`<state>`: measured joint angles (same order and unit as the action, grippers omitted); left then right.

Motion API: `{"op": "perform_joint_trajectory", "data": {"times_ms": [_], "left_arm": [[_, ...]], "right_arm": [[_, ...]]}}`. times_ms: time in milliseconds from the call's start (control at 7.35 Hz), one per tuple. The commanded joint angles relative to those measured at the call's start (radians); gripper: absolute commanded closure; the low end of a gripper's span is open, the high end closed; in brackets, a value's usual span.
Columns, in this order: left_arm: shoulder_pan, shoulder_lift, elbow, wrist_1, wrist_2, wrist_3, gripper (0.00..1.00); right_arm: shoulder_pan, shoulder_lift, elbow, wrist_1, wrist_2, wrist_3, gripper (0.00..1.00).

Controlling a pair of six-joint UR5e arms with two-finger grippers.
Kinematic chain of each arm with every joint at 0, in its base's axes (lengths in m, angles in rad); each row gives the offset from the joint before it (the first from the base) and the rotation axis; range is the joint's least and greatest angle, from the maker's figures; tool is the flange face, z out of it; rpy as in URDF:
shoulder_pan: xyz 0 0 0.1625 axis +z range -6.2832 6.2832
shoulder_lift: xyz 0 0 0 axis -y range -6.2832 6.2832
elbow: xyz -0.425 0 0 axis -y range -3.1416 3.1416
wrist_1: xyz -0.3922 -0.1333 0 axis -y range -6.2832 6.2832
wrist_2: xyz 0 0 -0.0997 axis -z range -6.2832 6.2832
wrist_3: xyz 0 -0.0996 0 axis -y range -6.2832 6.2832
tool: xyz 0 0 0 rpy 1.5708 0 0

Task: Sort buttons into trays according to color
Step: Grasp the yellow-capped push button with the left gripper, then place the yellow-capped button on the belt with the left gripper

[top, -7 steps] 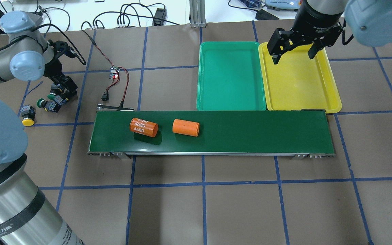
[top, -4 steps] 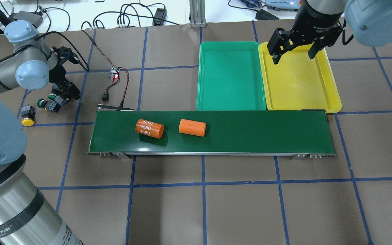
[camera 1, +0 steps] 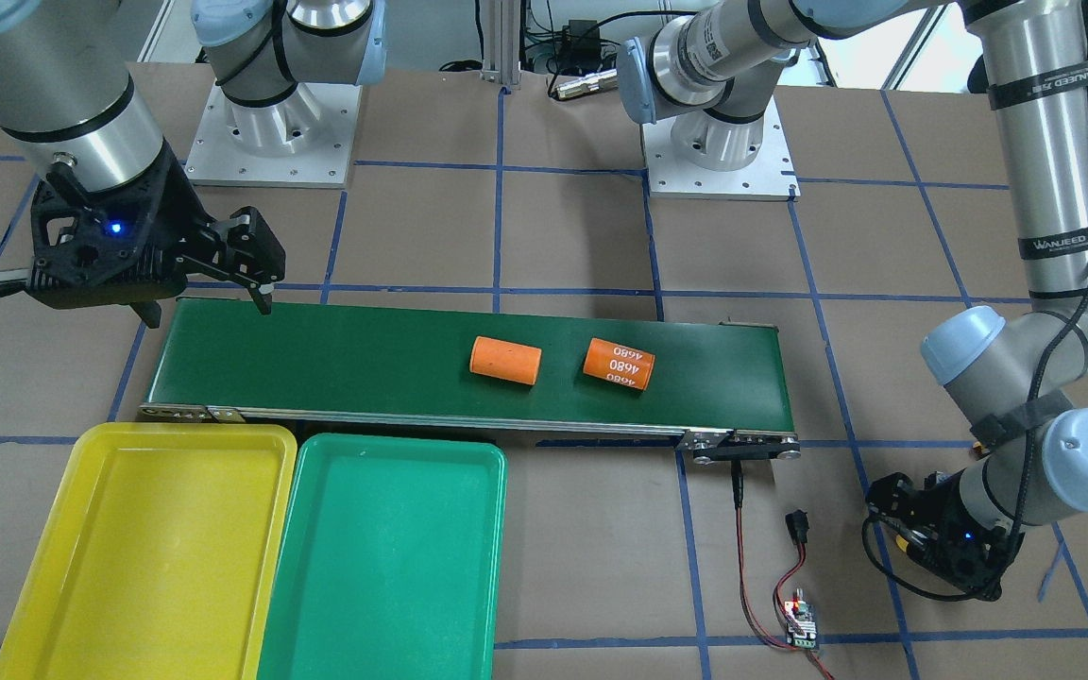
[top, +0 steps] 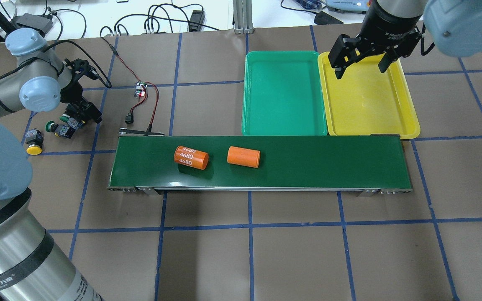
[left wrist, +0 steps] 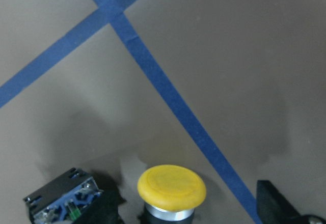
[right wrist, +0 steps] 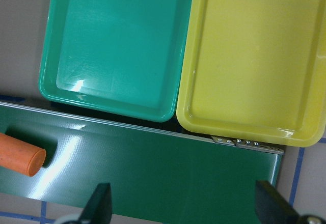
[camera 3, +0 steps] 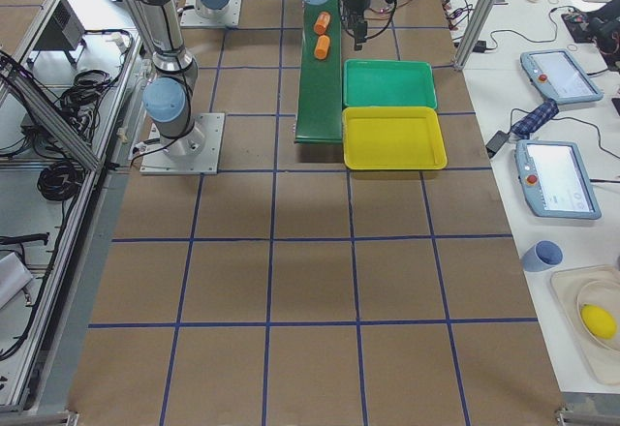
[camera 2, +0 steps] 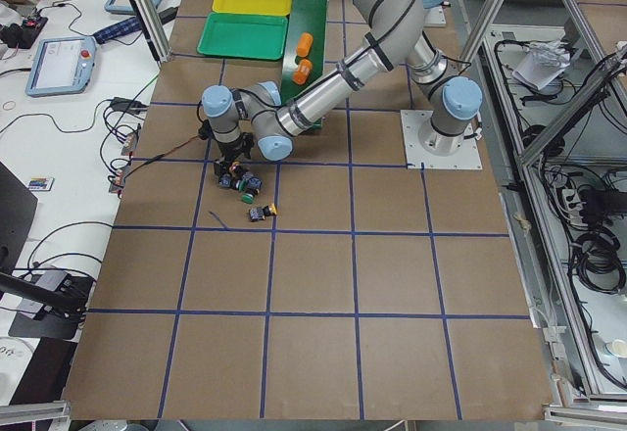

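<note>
You have both trays side by side in the upper right of the overhead view, long sides touching and near ends against the dark green belt (top: 329, 163). The green tray (top: 285, 96) sits left of the yellow tray (top: 370, 104) there. Each shows only its own bare, glossy floor.

Your right tool (top: 361, 71) hangs above the far end of the yellow tray, released, its jaws spread wide with nothing between them. Its wrist camera looks down on both trays and the end of the belt.

The buttons all lie on the desk at the left edge of the overhead view, well apart from the trays. A lone yellow button (top: 34, 147) lies lowest. A green button (top: 51, 126) lies just beside the left tool (top: 78, 115), which sits low over the group. That tool is released too: its wrist view shows a second yellow button (left wrist: 171, 186) between the spread fingers (left wrist: 275, 203), the right one clear of the cap.

Two orange cylinders lie apart on the belt, one marked 4680 (top: 191, 157) and one plain (top: 243, 156).
</note>
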<state>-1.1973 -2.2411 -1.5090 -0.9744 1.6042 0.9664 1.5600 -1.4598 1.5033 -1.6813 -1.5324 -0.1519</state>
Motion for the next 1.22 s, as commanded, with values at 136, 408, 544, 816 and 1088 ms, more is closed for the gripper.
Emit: {"op": "perform_joint_trajectory", "data": {"times_ms": [136,408,544,816,1088], "left_arm": [[0.002,-0.003,0.0,0.029,0.006,-0.003,0.28],[0.01,-0.002,0.0,0.03,0.007,0.003,0.41],[0.016,0.001,0.0,0.028,0.007,0.006,0.56],[0.016,0.02,-0.002,0.004,0.011,-0.005,0.91],[0.015,0.049,0.024,-0.096,0.005,-0.108,1.0]], "right_arm": [[0.0,0.001,0.0,-0.001,0.0,0.0,0.0],[0.0,0.001,0.0,-0.001,-0.002,0.0,0.0],[0.0,0.001,0.0,0.0,-0.002,0.0,0.0],[0.0,-0.001,0.0,-0.001,0.0,0.0,0.0],[0.0,-0.001,0.0,-0.001,-0.002,0.0,0.0]]}}
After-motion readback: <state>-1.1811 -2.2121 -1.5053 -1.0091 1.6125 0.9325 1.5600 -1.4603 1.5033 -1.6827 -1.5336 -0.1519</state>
